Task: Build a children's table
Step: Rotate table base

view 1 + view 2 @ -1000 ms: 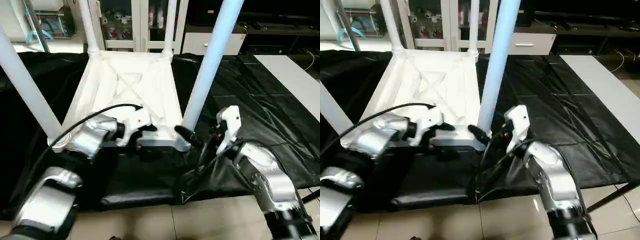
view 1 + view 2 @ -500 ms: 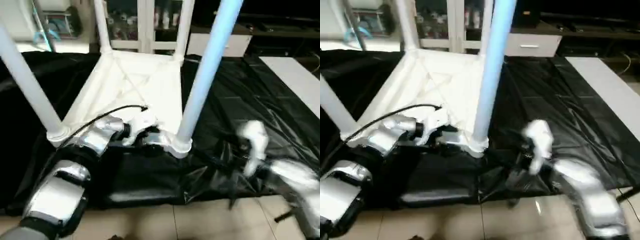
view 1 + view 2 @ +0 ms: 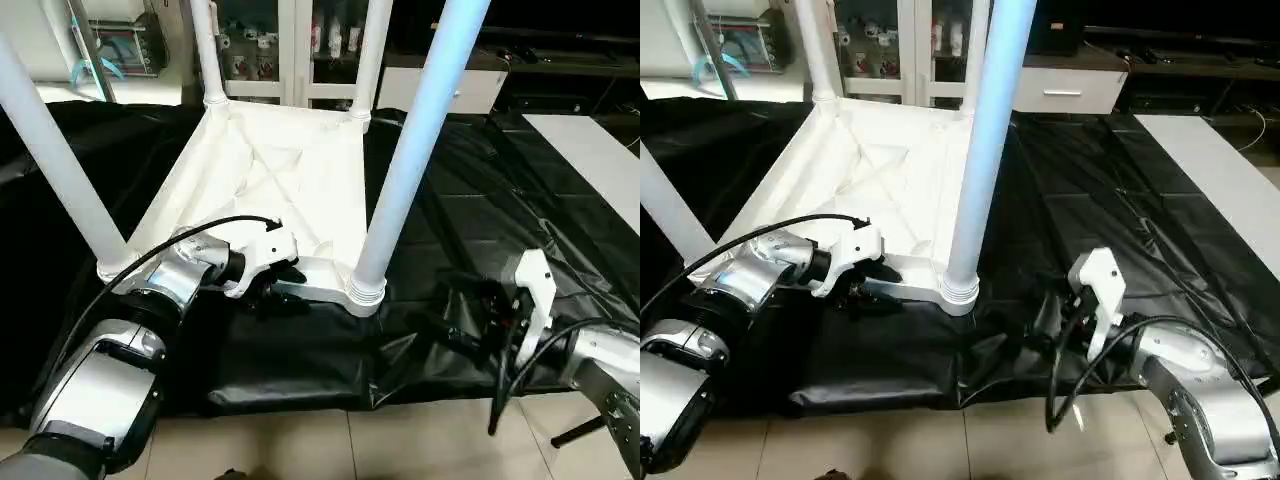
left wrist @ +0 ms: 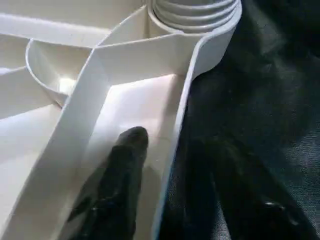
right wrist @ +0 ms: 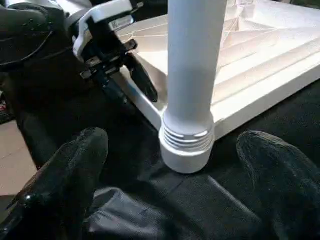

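Here, a white plastic children's table (image 3: 270,180) lies upside down on a black-draped desk (image 3: 520,200), its square top flat on the cloth and its X-ribbed underside facing up inside a raised rim. Four long round white legs stand upright from round corner sockets, their long axes pointing at the ceiling: a near-left leg (image 3: 50,160), two far legs (image 3: 205,50), and a near-right leg (image 3: 410,160) seated in a ridged collar. At the near edge, left of that collar, the left pincer (image 4: 155,200) straddles the rim, one black finger (image 4: 120,175) inside against the white wall, the other outside over the cloth, jaws partly closed around the rim. Further right, the right pincer (image 5: 170,200) hovers low over the cloth, jaws spread wide, holding nothing, apart from the near-right leg.
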Controlling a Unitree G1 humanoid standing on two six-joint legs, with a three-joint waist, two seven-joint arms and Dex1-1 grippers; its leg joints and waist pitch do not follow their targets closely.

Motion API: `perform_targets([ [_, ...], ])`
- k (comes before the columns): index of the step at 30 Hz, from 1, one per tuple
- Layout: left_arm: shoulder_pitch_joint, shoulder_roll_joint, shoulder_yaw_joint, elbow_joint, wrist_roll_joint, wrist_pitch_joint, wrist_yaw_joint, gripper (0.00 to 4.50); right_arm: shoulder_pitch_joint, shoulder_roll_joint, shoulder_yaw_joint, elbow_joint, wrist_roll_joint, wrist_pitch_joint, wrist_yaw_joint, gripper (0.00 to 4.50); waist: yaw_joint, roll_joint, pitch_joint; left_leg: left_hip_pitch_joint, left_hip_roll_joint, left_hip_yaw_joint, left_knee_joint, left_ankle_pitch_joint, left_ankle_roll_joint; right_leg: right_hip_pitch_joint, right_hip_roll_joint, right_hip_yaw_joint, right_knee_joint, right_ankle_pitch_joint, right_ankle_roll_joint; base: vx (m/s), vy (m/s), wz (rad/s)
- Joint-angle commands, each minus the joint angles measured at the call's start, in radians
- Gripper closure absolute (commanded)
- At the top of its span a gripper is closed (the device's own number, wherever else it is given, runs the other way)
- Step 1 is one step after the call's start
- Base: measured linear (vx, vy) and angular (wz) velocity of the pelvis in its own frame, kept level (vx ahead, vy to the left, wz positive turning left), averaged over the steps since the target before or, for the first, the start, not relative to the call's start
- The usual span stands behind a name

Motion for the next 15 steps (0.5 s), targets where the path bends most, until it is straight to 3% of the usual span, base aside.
perform_targets([
  [1, -0.029, 0.005, 0.005, 0.011, 0.001, -0.003, -0.011, 2.45, 0.002, -0.014, -0.001, -0.011, 0.013, 0.005, 0.003, 0.0, 0.002, 0.0, -0.062, 0.015, 0.021, -0.009, -0.073, -0.281, 0.024, 0.048, -0.044, 0.026, -0.069, -0.257, -0.204, 0.0, 0.0, 0.0],
  [15, -0.041, 0.023, -0.009, 0.037, 0.029, -0.003, -0.03, 3.5, -0.001, -0.012, -0.001, -0.005, 0.009, 0.003, 0.012, 0.0, 0.002, 0.002, -0.063, 0.015, 0.021, -0.01, -0.073, -0.278, 0.021, 0.049, -0.042, 0.025, -0.067, -0.237, -0.21, 0.0, 0.0, 0.0],
])
